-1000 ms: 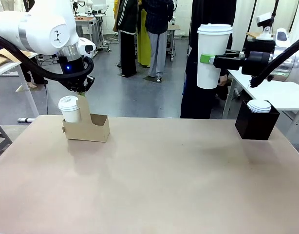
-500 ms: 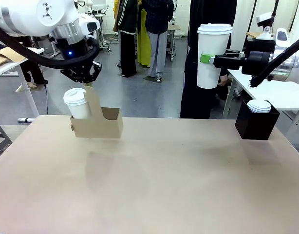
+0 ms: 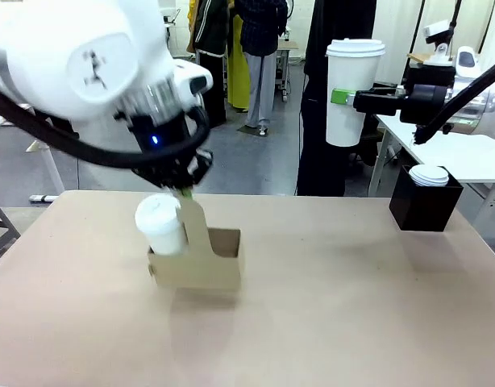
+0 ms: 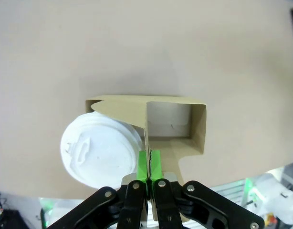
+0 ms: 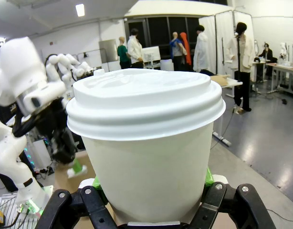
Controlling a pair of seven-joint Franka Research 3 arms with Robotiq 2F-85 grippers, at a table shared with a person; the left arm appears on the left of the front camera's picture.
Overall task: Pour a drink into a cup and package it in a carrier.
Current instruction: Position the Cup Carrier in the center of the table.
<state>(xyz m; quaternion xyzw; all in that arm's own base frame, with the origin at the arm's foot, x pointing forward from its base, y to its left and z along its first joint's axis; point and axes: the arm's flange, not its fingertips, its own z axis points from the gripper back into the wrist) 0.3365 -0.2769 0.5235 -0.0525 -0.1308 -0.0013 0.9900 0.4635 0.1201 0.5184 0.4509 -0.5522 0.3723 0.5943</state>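
Left gripper (image 3: pixel 185 192) tight on carrier (image 3: pixel 205 272) handle over table (image 3: pixel 352 314), right gripper (image 3: pixel 341 97) tight around lidded cup (image 3: pixel 354 76), black box (image 3: pixel 423 210) nearby

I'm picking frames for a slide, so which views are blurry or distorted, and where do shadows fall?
Front view: left arm motion-smeared, carrier and its lidded cup slightly soft, faint shadow on the table beneath; the held cup in the right pincer is crisp. Left wrist view: carrier sharp, soft shadow beyond it. Right wrist view: wide angle bulges that cup.

left hand (image 3: pixel 185 192) has swung the carrier (image 3: pixel 203 270) rightward, nearer the camera.
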